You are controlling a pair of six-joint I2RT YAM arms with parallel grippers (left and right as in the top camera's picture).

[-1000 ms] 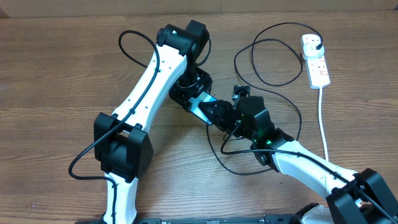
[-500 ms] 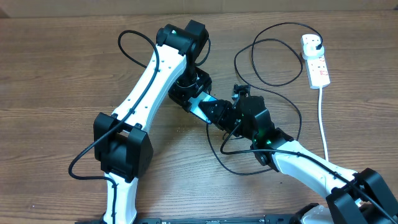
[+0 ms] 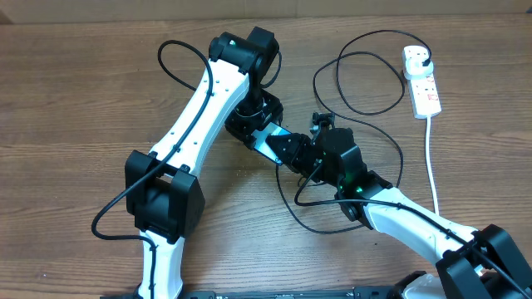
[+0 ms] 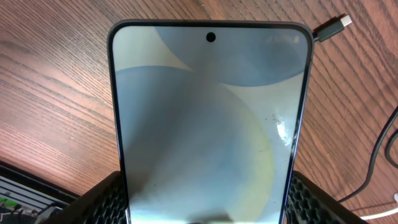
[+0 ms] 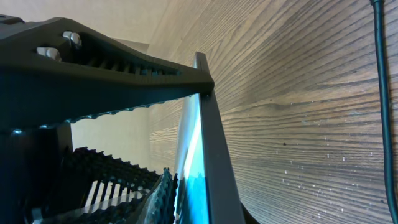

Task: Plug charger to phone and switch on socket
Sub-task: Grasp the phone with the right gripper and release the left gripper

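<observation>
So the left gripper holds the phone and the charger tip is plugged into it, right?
No. The left gripper holds the phone, but the left wrist view shows the charger tip bare, beside the phone's top corner, not plugged in.

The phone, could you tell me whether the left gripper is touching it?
Touching. The left wrist view shows the phone wedged between the ribbed pads of the left gripper, no gap either side.

My left arm (image 3: 199, 104), raised up-table and folded back to centre, left gripper (image 3: 268, 139) clamped on the phone (image 4: 208, 124), pads (image 4: 99, 202) on its two long edges, my right arm (image 3: 411, 220), reaching in from lower right, right gripper (image 3: 307, 158) meeting the left, jaw gap not readable
</observation>
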